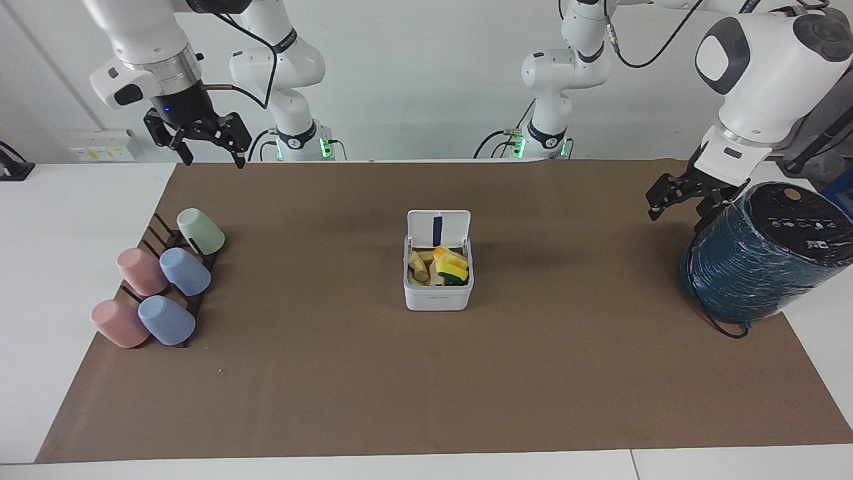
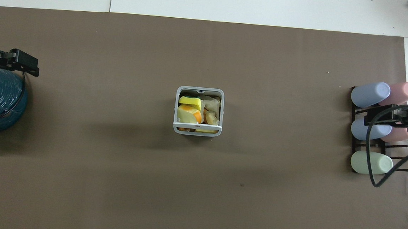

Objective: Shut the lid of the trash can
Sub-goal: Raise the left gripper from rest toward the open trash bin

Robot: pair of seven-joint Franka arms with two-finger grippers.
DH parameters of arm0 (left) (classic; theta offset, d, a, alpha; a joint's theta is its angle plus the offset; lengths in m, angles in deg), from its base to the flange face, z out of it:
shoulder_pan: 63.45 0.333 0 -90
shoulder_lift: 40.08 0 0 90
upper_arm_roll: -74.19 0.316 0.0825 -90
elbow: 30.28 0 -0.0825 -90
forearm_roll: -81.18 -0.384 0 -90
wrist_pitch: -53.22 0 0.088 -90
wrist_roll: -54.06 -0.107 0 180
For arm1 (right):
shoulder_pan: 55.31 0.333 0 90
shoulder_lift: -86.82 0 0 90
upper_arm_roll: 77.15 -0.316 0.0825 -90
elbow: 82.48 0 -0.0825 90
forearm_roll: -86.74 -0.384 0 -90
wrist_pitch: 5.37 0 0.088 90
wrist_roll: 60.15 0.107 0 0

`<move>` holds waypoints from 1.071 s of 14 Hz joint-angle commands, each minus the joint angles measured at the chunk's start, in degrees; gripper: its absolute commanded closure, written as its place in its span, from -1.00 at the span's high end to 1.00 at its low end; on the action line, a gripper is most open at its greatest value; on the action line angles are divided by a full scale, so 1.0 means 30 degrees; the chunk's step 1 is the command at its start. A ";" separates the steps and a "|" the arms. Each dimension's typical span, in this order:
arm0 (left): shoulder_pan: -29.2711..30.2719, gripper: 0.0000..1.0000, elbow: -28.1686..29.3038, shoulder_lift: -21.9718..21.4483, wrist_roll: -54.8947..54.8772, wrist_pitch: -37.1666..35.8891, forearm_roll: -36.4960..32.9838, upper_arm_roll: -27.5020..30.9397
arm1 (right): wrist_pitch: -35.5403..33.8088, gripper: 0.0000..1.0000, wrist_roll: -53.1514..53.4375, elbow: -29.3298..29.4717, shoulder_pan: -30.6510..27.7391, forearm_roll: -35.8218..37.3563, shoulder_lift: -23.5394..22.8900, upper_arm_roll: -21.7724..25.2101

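Note:
The trash can (image 1: 438, 299) is a small white box in the middle of the brown mat, also in the overhead view (image 2: 176, 107). It holds yellow and orange scraps. Its lid (image 1: 438, 229) stands upright and open on the edge nearer the robots, with the dark blue strip facing the can. From overhead the lid (image 2: 197, 125) shows only as a thin white edge. My right gripper (image 1: 210, 155) is open and raised over the cup rack, far from the can. My left gripper (image 1: 678, 208) is open beside the top of the teal cylinder, also far from the can.
A large dark teal wrapped cylinder (image 1: 760, 267) stands at the left arm's end of the table. A dark rack (image 1: 156, 230) with several pastel cups (image 1: 201, 231) standing upside down on it sits at the right arm's end. A brown mat (image 1: 426, 387) covers the table.

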 commanded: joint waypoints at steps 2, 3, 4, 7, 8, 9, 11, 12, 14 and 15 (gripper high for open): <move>-0.0698 1.00 0.0904 -0.0531 0.0125 0.1893 -0.0372 -0.0031 | -0.0179 1.00 -0.0550 -0.0232 -0.0190 -0.0092 0.0330 -0.0081; -0.1108 1.00 0.0991 -0.0560 0.0127 0.1779 -0.0343 -0.0031 | -0.0179 1.00 -0.0550 -0.0232 -0.0190 -0.0092 0.0330 -0.0081; -0.1750 1.00 0.1717 -0.0908 0.0157 0.1923 -0.0343 -0.0031 | -0.0179 1.00 -0.0550 -0.0232 -0.0190 -0.0092 0.0301 -0.0081; -0.3537 1.00 0.3332 -0.1642 0.0419 0.2712 -0.0197 -0.0031 | -0.0179 1.00 -0.0550 -0.0232 -0.0190 -0.0092 0.0330 -0.0081; -0.4269 1.00 0.3510 -0.1760 0.0972 0.2715 -0.0167 -0.0060 | -0.0179 1.00 -0.0550 -0.0261 -0.0190 -0.0092 0.0330 -0.0081; -0.4972 0.82 0.4092 -0.2080 0.2195 0.2744 -0.0138 -0.0060 | -0.0179 1.00 -0.0550 -0.0233 -0.0190 -0.0092 0.0330 -0.0081; -0.6437 0.29 0.5175 -0.2637 0.5006 0.2978 -0.0138 -0.0060 | -0.0179 1.00 -0.0550 -0.0233 -0.0190 -0.0092 0.0330 -0.0081; -0.7082 0.17 0.5790 -0.2930 0.5977 0.3269 -0.0138 -0.0060 | -0.0179 1.00 -0.0550 -0.0232 -0.0190 -0.0092 0.0301 -0.0081; -0.8255 -0.26 0.6846 -0.3458 0.6921 0.3623 -0.0109 -0.0060 | -0.0179 1.00 -0.0550 -0.0232 -0.0190 -0.0092 0.0330 -0.0081; -0.8666 -0.38 0.7286 -0.3692 0.6953 0.3624 -0.0108 -0.0060 | -0.0179 1.00 -0.0550 -0.0232 -0.0190 -0.0092 0.0330 -0.0081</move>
